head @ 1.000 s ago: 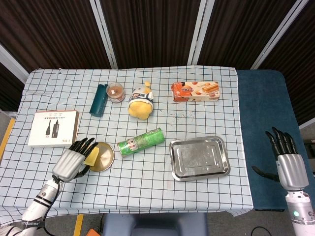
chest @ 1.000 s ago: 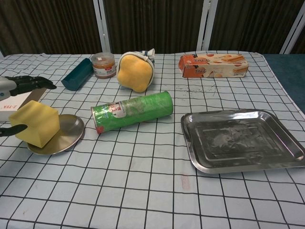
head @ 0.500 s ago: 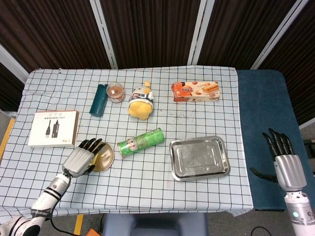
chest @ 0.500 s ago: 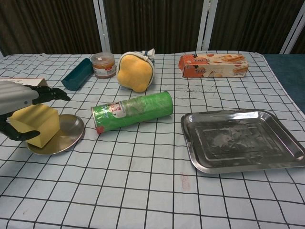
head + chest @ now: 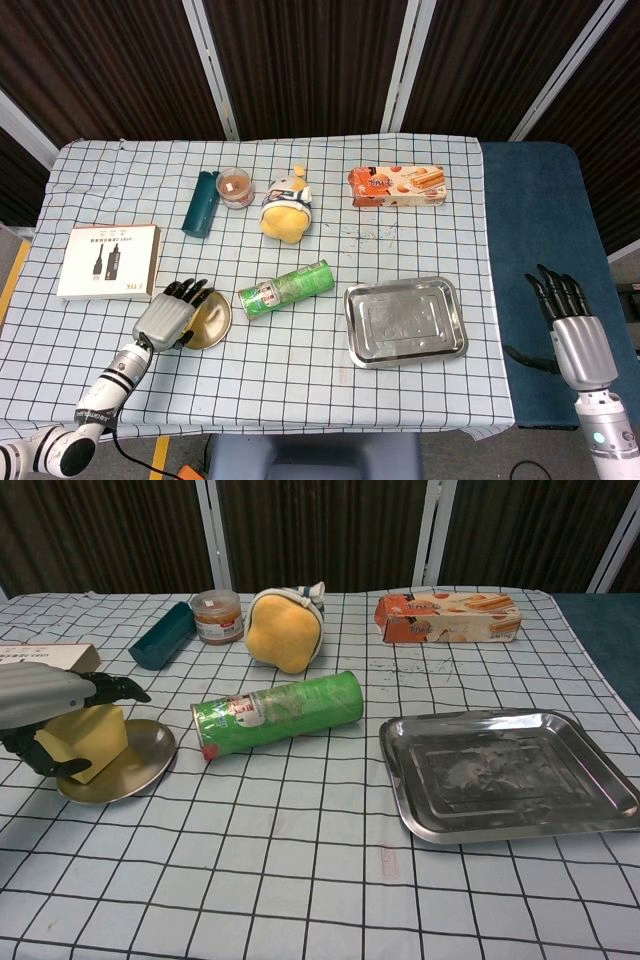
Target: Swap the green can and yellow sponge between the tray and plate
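Observation:
The yellow sponge (image 5: 92,738) sits on the small gold plate (image 5: 135,768) at the table's front left. My left hand (image 5: 45,702) lies over it, fingers across its top and thumb against its near side, not yet gripping it. In the head view the left hand (image 5: 170,317) covers the sponge, and only the right part of the plate (image 5: 214,318) shows. The green can (image 5: 285,288) lies on its side on the cloth between the plate and the steel tray (image 5: 405,322); the tray (image 5: 505,775) holds nothing. My right hand (image 5: 572,332) hangs open off the table's right side.
At the back stand a teal case (image 5: 199,203), a small jar (image 5: 235,187), a yellow plush toy (image 5: 286,204) and an orange biscuit box (image 5: 397,185). A white box (image 5: 108,261) lies left of the plate. A blue surface (image 5: 545,250) borders the table's right edge.
My left hand has slid forward and down over the sponge with its fingers still open round it. The right hand has drifted slightly lower and to the left. Can and tray are unmoved.

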`<state>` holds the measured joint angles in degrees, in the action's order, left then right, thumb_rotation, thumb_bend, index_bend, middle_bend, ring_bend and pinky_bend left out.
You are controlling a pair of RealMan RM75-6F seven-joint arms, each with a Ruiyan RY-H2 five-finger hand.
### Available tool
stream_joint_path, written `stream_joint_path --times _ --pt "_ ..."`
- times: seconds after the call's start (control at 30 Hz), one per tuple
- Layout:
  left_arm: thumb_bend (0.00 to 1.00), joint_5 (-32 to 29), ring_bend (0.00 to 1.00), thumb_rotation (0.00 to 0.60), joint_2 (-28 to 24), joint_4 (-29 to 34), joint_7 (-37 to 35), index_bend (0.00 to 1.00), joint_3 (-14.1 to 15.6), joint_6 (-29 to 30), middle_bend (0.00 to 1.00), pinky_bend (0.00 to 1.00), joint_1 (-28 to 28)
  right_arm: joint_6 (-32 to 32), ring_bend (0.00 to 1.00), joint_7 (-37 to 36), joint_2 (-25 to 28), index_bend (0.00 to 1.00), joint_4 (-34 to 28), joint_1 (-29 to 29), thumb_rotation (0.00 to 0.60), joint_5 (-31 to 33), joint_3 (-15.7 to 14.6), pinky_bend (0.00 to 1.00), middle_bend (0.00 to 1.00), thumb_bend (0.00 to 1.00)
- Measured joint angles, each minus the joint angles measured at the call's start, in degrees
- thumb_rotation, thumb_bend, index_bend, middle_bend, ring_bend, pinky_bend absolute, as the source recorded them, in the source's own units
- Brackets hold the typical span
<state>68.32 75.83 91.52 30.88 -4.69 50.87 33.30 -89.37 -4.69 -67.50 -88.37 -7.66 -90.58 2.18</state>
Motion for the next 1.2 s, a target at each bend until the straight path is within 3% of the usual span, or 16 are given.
stream_joint_path --times 0.23,0.4,0.67,1.0,1.2 --pt "0.40 -3.35 0.00 0.600 1.15 -2.56 0.07 0.00 0.62 -0.63 0.00 0.17 0.86 0.25 0.00 0.03 -0.03 0.00 0.01 0.15 0.600 -0.41 0.08 0.00 0.00 0.06" --pt "0.40 -2.93 0.02 0.600 1.99 -3.94 -0.70 0.00 1.09 0.47 0.00 0.33 0.92 0.48 0.00 0.09 -0.14 0.00 0.03 0.20 0.600 -0.51 0.22 0.00 0.00 0.06" --pt "0.53 3.25 0.27 0.600 4.08 -7.17 -3.30 0.00 2.02 5.55 0.20 0.63 0.03 0.97 0.00 0.10 -0.07 0.00 -0.06 0.23 0.600 -0.76 0.23 0.00 0.00 0.06" --pt "0.57 8.06 0.36 0.600 5.71 -9.67 -5.66 0.02 2.94 9.89 0.27 0.69 -1.13 1.19 0.00 0.15 -0.07 0.00 -0.11 0.32 0.600 -0.84 0.33 0.00 0.00 0.06" --pt "0.57 13.80 0.36 0.600 4.31 -5.74 -5.38 0.03 3.78 15.12 0.28 0.69 -2.13 1.36 0.00 0.27 -0.13 0.00 -0.17 0.36 0.600 -0.86 0.44 0.00 0.00 0.06"
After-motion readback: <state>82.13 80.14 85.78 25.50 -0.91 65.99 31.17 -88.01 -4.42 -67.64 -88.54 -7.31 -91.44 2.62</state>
